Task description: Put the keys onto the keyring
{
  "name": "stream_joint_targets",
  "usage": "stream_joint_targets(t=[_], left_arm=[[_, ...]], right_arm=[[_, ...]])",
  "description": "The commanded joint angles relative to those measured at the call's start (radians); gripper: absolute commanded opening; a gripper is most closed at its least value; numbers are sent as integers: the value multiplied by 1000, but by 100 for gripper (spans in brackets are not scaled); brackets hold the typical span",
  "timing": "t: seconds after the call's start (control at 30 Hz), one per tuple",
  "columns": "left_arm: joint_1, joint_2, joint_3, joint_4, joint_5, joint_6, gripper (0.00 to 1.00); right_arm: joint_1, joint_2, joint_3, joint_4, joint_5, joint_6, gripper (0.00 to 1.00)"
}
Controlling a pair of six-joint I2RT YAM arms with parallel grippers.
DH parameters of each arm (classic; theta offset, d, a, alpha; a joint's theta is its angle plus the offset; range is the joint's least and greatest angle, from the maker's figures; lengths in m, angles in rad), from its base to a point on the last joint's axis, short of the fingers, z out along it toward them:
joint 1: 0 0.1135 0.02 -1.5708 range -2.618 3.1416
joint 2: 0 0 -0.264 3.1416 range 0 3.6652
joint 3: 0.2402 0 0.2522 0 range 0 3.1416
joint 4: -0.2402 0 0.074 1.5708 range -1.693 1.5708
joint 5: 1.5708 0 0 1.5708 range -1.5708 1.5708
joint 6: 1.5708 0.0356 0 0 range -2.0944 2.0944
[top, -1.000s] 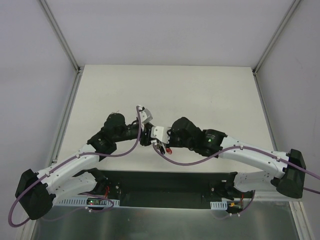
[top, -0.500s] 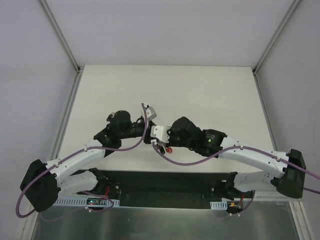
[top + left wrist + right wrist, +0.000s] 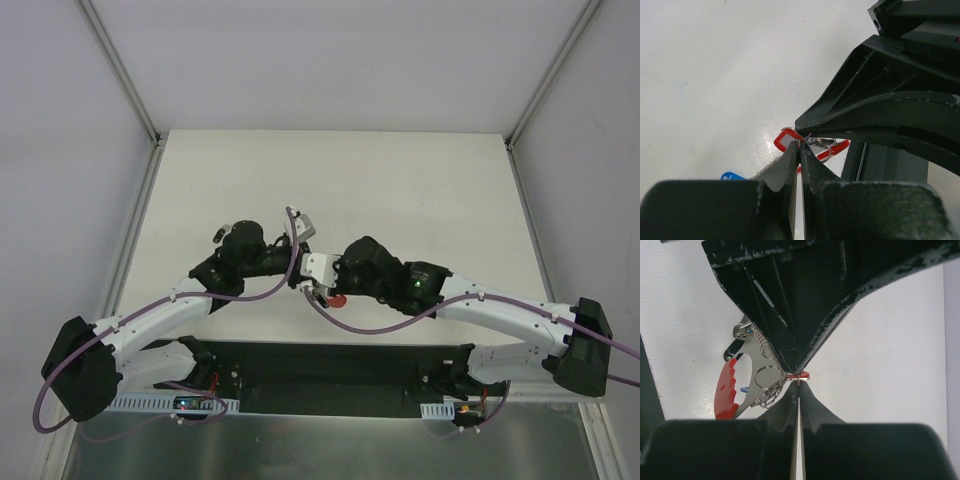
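Note:
Both grippers meet tip to tip well above the middle of the table (image 3: 400, 190). In the left wrist view my left gripper (image 3: 800, 146) is shut at the right edge of the red tag with a white label (image 3: 786, 140); what it pinches is mostly hidden. A blue key head (image 3: 732, 176) lies to the left of it. In the right wrist view my right gripper (image 3: 799, 382) is shut on a thin silver piece of the keyring. The keyring's ring (image 3: 768, 377), chain links (image 3: 764, 398) and red clip (image 3: 725, 390) hang to its left. A black key head (image 3: 734, 347) shows behind.
The white table has raised metal rails along its left (image 3: 135, 230) and right (image 3: 530, 220) sides. A dark strip (image 3: 330, 365) with the arm bases runs along the near edge. Purple cables (image 3: 360, 322) loop beneath both wrists.
My left arm has swung right toward the right gripper and its jaws have gone from open to shut by the red tag. The right gripper has stayed shut and barely moved.

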Motion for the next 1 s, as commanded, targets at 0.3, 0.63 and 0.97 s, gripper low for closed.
stream_joint_targets(t=[0.3,0.63,0.97], left_arm=[[2,-245,-9,8,-116,48,0],[5,-301,20,-32,-147,26,0],[2,-150,-48,356,-121,-113,0]], right_arm=[[6,-67,-89,82,-32,70,1],[23,-107,-152,131,-59,119,1],[60,-42,-174,309,-80,217,1]])
